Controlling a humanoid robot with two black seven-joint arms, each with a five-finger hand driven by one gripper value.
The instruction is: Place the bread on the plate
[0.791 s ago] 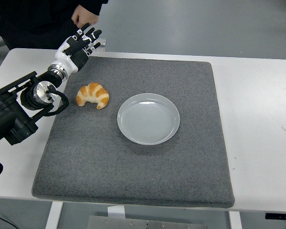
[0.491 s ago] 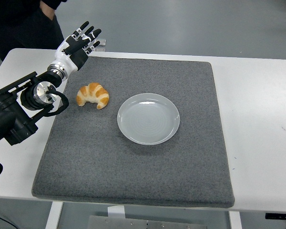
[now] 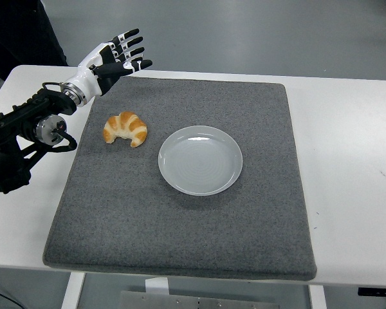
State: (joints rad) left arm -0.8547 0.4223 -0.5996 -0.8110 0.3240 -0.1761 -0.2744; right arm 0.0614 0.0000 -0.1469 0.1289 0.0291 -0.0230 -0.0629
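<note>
Bread [image 3: 125, 128] is seen untouched on the grey mat [image 3: 180, 225], left of the empty plate [image 3: 200, 159]; nothing is done yet. Fingers spread, the left hand [image 3: 116, 55] is held empty at upper left.

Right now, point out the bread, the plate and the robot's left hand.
bread [image 3: 125, 129], head view, on the middle of the croissant's ridged back.
plate [image 3: 200, 183], head view, on the bare near rim.
left hand [image 3: 112, 56], head view, on the palm behind the spread fingers.

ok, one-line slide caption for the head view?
Left hand open above the mat's far-left corner; croissant lies beside the empty white plate.
</note>
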